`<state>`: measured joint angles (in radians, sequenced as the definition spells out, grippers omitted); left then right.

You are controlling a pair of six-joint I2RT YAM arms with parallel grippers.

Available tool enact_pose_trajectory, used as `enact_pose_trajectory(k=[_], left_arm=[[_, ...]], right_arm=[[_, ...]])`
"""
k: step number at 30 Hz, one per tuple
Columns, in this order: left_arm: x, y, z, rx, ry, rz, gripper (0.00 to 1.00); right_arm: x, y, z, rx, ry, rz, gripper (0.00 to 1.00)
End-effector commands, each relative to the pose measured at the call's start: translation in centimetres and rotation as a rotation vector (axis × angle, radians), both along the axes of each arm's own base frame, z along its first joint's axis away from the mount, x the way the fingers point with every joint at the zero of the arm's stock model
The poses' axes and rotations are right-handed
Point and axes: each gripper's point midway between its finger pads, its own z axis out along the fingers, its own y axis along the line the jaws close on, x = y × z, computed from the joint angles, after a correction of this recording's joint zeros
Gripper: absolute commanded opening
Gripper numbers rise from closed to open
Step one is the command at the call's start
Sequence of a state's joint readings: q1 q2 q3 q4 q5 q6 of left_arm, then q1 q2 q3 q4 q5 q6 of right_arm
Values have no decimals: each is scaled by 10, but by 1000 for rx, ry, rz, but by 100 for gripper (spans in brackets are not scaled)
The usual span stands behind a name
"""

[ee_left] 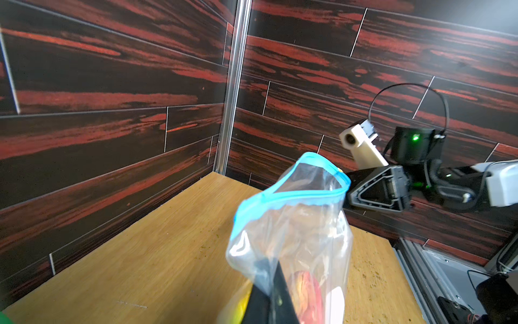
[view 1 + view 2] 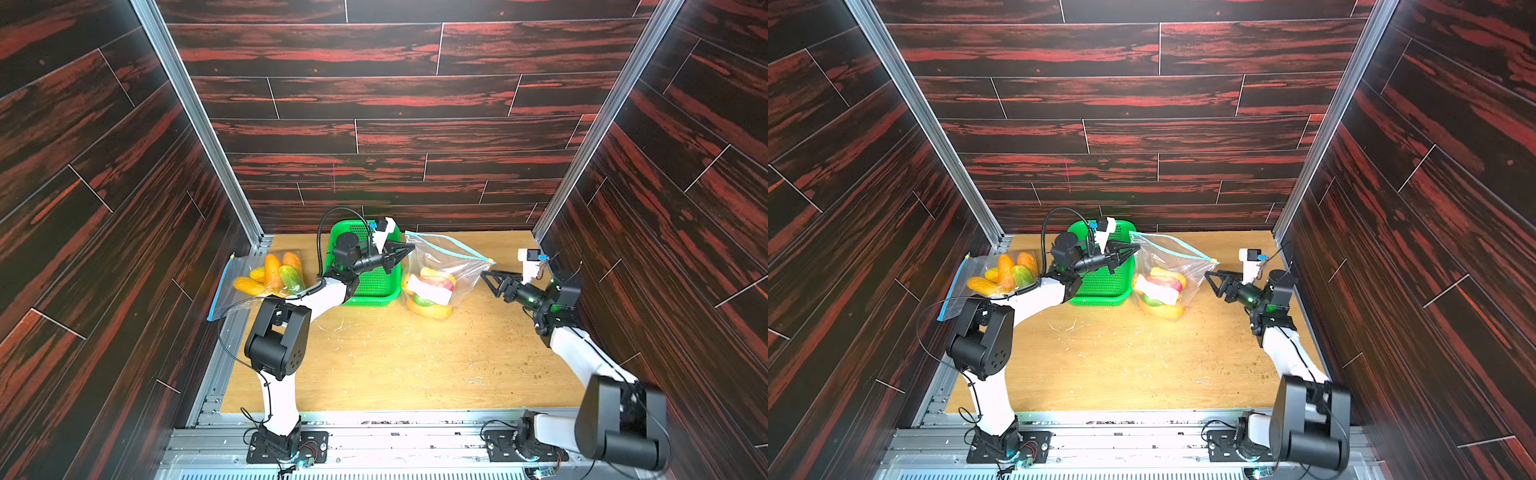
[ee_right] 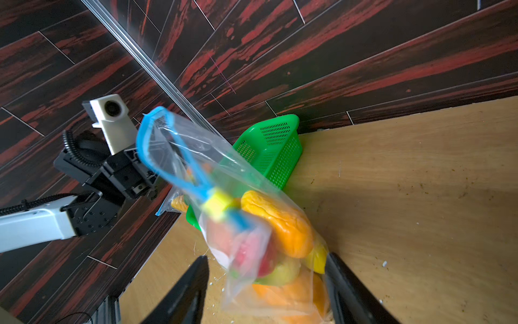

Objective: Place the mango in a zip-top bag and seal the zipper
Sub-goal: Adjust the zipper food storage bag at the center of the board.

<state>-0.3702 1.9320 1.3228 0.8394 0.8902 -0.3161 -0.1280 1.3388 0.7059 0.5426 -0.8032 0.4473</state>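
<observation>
Scuffed, crumb-flecked wooden counter [image 2: 395, 365], foreground. Beyond it, my right end effector [image 2: 486, 280], jaws apart and empty, sits just beside the yellow slider [image 2: 492, 262] of the zip-top bag [image 2: 446, 259]. The orange-yellow mango [image 2: 430, 309] lies inside, low among other fruit. My left end effector [image 2: 409, 249] is clamped on the opposite zipper corner. Risk: the mouth gapes, so a slipped pinch or missed slider would let the limp film sag and kink the track. Behind: green basket [image 2: 374, 291], second filled bag [image 2: 237, 286], dark red plank walls [image 2: 395, 137].

Lab enclosure: aluminium frame [image 2: 202, 124], mock-wood walls [image 2: 374, 95]
</observation>
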Motion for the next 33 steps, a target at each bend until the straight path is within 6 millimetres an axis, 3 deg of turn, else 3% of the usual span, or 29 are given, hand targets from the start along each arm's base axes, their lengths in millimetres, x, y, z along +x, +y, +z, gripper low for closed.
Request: enact_pose_trajectory(k=[1,6,12,15,18,22,25,28,33], left_arm=[[-3,3,12,-40,-42,-11,0],[0,3,15,-60,-27,-19,0],[1,3,17,-73,-17,-12,0],[3,3,17,-75,-1,0,0],[6,5,16,-57,6,27,13],[1,12,21,-22,-36,80,58],[-5,21,30,49,-106,143,80],[-14,33,47,130,-190,210,93],[-37,41,75,176,-301,221,100]], right_arm=[[3,3,30,15,-124,44,60],[2,9,34,44,-164,104,48],[2,16,35,51,-180,142,16],[-3,18,39,53,-200,152,5],[-8,18,46,50,-224,148,0],[-15,19,58,46,-234,137,0],[-19,25,66,18,-216,141,0],[-20,30,72,-40,-194,122,0],[-19,34,74,-89,-154,101,0]])
